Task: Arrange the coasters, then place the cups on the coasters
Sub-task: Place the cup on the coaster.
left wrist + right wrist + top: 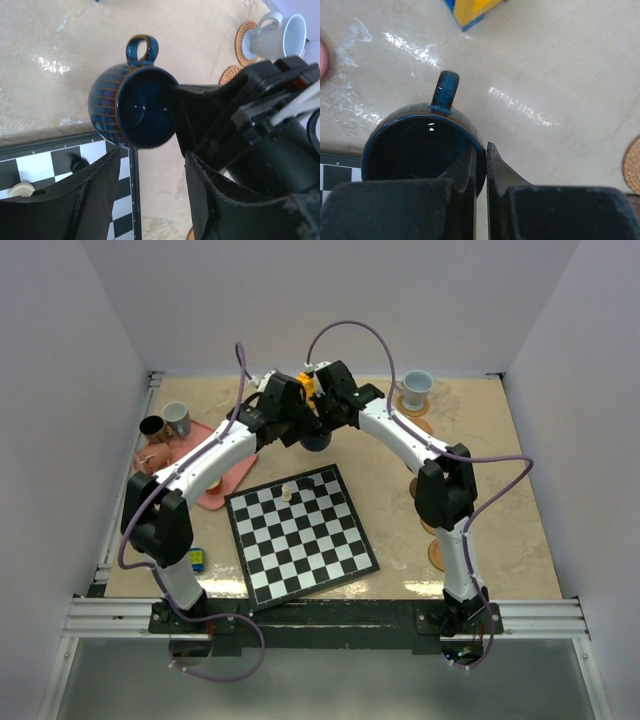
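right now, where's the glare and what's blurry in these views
Right wrist view: glare streaks on the table, and the right tool pinching the dark teal cup is a soft black mass. Left wrist view: a glare patch on the table beside the cup, the left tool blurred up close. Top external view: even, soft light.

beige table [500, 490] with chessboard [300, 535], pink tray [228, 488], wooden coasters [437, 554] and a small blue-yellow block [196, 559]

Dark blue, brown-striped cup [106, 107]

text: none legible | labels, brands, numbers: none legible — all three views
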Controlling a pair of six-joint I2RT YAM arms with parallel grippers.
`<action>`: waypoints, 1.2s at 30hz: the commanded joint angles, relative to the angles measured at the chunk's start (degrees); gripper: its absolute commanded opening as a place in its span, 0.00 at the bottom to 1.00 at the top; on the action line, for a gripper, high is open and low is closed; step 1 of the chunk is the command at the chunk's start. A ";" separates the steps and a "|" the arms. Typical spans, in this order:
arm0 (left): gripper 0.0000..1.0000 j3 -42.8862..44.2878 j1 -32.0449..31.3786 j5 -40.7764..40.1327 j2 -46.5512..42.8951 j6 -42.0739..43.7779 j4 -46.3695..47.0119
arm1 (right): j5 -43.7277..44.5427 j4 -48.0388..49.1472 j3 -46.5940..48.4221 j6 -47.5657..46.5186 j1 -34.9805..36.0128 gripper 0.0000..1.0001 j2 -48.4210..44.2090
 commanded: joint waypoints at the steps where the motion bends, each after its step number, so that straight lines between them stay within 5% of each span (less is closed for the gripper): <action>1: 0.59 -5.50 1.75 5.24 -4.26 0.72 3.87 | -7.54 7.28 -1.72 -1.52 -0.35 0.00 -2.87; 10: 0.73 -13.94 5.88 7.51 -13.75 8.45 9.75 | -11.40 14.39 -8.92 -6.08 -4.66 0.00 -9.36; 17: 0.76 -24.40 14.67 34.20 -16.84 22.40 28.79 | -28.51 17.47 -14.99 -17.87 -8.61 0.00 -14.29; 24: 0.78 -22.04 19.42 58.82 -13.85 38.42 36.99 | -45.50 14.58 -17.98 -24.81 -10.55 0.00 -18.33; 30: 0.78 -18.53 20.30 70.71 -6.65 38.26 39.37 | -57.19 7.64 -14.65 -28.06 -10.55 0.00 -17.90; 36: 0.77 -18.52 20.30 75.28 -4.44 33.61 46.92 | -57.64 5.61 -14.64 -29.12 -10.55 0.00 -18.60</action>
